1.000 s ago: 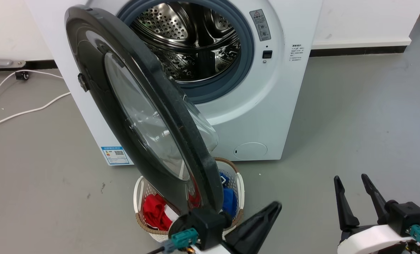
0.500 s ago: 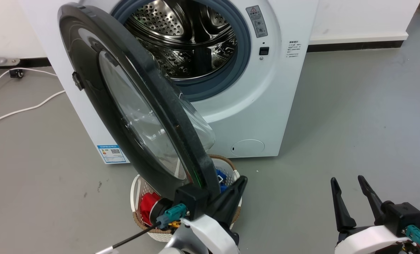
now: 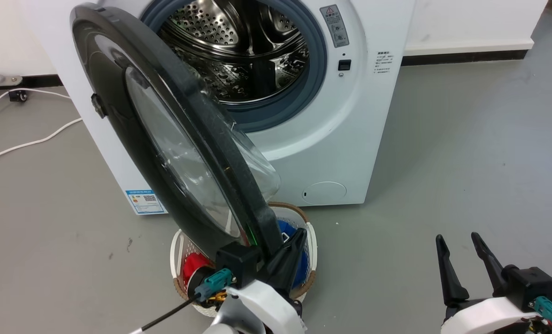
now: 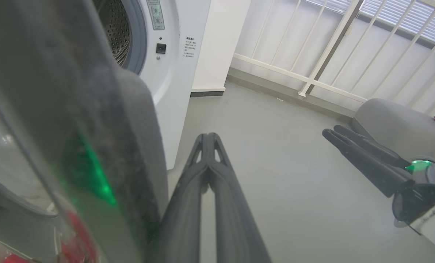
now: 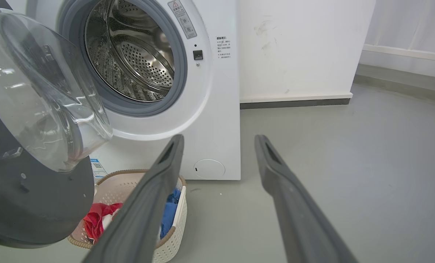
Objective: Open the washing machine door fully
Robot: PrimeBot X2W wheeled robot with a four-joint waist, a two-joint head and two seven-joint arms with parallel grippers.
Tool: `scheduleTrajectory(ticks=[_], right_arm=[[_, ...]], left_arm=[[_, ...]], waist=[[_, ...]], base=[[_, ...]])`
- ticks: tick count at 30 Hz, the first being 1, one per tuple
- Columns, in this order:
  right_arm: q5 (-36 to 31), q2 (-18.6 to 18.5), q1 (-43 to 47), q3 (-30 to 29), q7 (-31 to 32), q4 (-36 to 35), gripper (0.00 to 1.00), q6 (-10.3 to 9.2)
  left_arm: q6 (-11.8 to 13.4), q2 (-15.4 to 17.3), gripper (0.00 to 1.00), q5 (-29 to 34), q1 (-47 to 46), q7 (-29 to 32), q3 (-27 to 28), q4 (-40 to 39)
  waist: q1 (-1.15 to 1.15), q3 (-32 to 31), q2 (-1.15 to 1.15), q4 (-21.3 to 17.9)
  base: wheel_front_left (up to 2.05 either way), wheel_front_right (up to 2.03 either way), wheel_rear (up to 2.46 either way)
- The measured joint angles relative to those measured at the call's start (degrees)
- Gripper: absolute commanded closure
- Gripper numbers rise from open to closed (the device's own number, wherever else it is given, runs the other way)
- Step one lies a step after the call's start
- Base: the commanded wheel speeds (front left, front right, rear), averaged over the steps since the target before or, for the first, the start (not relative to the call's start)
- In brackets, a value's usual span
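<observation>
The washing machine (image 3: pixel 350 116) stands white and boxy with its steel drum exposed. Its door (image 3: pixel 113 111), a big glossy black disc with a clear glass bowl, hangs from the left side, swung out towards me only part-way, short of a right angle to the front. My left gripper (image 3: pixel 300 234) is shut with nothing in it, its fingers lying along the inner side of the door's low rim. In the left wrist view the door's edge (image 4: pixel 75 109) sits right beside that gripper (image 4: pixel 207 137). My right gripper (image 3: pixel 459 239) stands open over the floor, well right of the door (image 5: pixel 20 204).
A white laundry basket (image 3: pixel 311 241) with red and blue clothes sits on the floor under the door's low edge, in front of the machine. White cables (image 3: pixel 25 144) trail on the floor at left. A white railing (image 4: pixel 330 47) stands beyond the machine.
My left gripper has swung left and down, from pointing out to the right to lying against the door's low rim. The camera shifted slightly. The right gripper stayed put.
</observation>
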Motion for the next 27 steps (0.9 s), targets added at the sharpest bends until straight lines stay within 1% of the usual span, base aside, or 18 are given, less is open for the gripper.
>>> scheduleTrajectory(ticks=[8, 15, 18, 27], right_arm=[[0.01, 0.1, 0.01, -0.31, -0.31, 0.24, 0.0, 0.0], [0.01, 0.15, 0.05, -0.8, -0.49, 0.25, 0.0, 0.0], [0.0, 0.16, 0.09, -1.2, -0.4, 0.13, 0.0, 0.0], [-0.2, 0.22, 0.16, -2.24, -0.13, -0.86, 0.0, 0.0]], left_arm=[[2.22, 1.36, 1.0, 0.89, 3.67, -1.24, 0.42, -2.67], [5.11, 2.9, 1.0, 0.47, 7.66, -1.16, 1.67, -7.51], [6.02, 4.17, 1.0, 0.67, 8.55, -0.85, 2.32, -9.45], [7.76, 4.57, 1.0, 0.56, 10.15, -0.83, 3.28, -12.27]], waist=[[0.0, -0.31, 0.0, 2.05], [0.0, -0.16, 0.0, 4.6], [0.0, -0.02, 0.0, 6.21], [0.0, 0.49, 0.0, 13.17]], base=[[0.0, 0.0, 0.0], [0.0, 0.0, 0.0], [0.0, 0.0, 0.0], [0.0, 0.0, 0.0]])
